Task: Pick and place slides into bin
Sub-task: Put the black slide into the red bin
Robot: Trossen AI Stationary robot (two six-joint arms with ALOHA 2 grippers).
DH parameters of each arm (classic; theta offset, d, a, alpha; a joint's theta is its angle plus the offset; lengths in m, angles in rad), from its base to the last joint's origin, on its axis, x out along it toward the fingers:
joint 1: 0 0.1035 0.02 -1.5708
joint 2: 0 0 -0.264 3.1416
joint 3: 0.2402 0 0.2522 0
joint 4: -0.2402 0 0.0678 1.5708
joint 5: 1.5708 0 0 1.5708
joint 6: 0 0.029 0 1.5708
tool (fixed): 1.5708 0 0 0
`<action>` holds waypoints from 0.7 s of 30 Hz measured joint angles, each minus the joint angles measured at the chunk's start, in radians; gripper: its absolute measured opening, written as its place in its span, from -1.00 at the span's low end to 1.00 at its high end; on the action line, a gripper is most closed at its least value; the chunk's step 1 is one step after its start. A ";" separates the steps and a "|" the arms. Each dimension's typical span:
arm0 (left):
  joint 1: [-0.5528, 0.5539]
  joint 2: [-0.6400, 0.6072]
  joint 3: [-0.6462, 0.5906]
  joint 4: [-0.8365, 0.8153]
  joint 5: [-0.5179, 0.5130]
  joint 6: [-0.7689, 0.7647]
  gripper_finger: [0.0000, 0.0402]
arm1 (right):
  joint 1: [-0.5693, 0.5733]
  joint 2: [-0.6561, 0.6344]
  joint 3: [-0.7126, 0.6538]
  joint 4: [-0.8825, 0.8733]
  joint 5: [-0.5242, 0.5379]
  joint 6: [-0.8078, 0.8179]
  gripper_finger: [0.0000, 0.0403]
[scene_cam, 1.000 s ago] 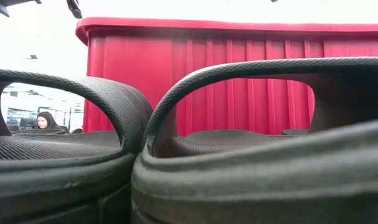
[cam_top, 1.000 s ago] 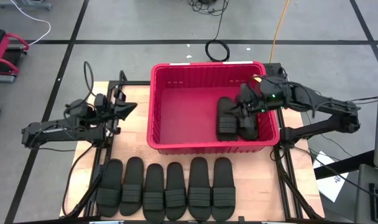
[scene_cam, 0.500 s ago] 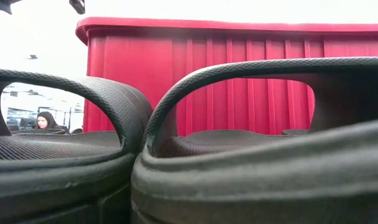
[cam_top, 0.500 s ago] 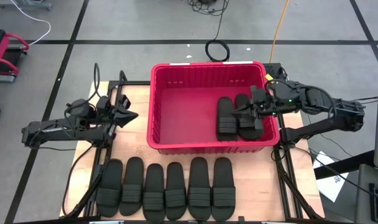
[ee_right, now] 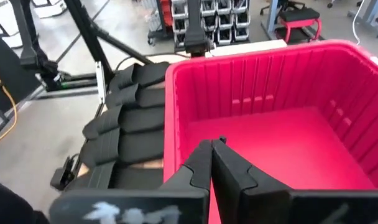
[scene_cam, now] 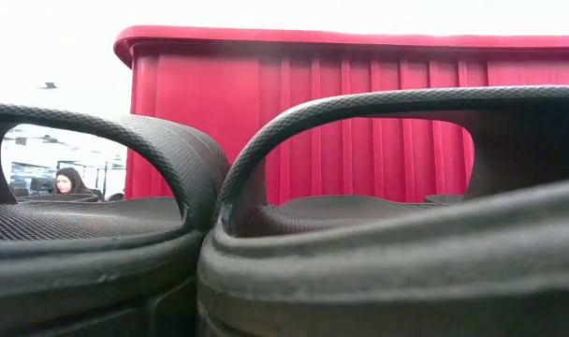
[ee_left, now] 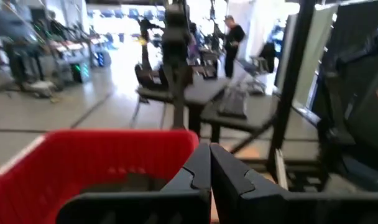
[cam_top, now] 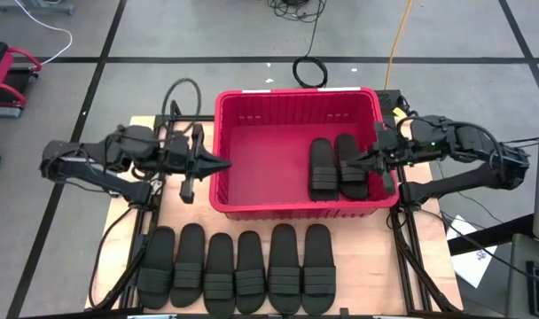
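1. The left gripper (cam_top: 223, 165) has its jaws closed on nothing, tips just over the inside of the red bin's (cam_top: 292, 209) 9 o'clock wall.
2. The right gripper (cam_top: 353, 160) has its jaws closed and empty, over the slide nearest the bin's 3 o'clock rim.
3. Two black slides (cam_top: 337, 168) lie side by side inside the bin, toward 3 o'clock.
4. Six slides (cam_top: 238, 268) stand in a row on the worktop (cam_top: 363, 270) at 6 o'clock of the bin.
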State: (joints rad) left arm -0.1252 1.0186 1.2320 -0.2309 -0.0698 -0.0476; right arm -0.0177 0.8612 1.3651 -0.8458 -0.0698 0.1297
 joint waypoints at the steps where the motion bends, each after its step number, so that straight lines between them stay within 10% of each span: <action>1: -0.006 0.016 0.021 0.001 -0.019 0.002 -1.00 | -0.001 -0.011 0.000 -0.021 -0.021 0.000 -1.00; 21: -0.086 0.071 0.053 0.119 -0.188 -0.024 -1.00 | 0.066 -0.154 0.000 -0.047 -0.271 0.089 -1.00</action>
State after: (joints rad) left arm -0.2117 1.0901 1.2850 -0.1118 -0.2575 -0.0711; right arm 0.0486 0.7071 1.3655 -0.8928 -0.3411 0.2185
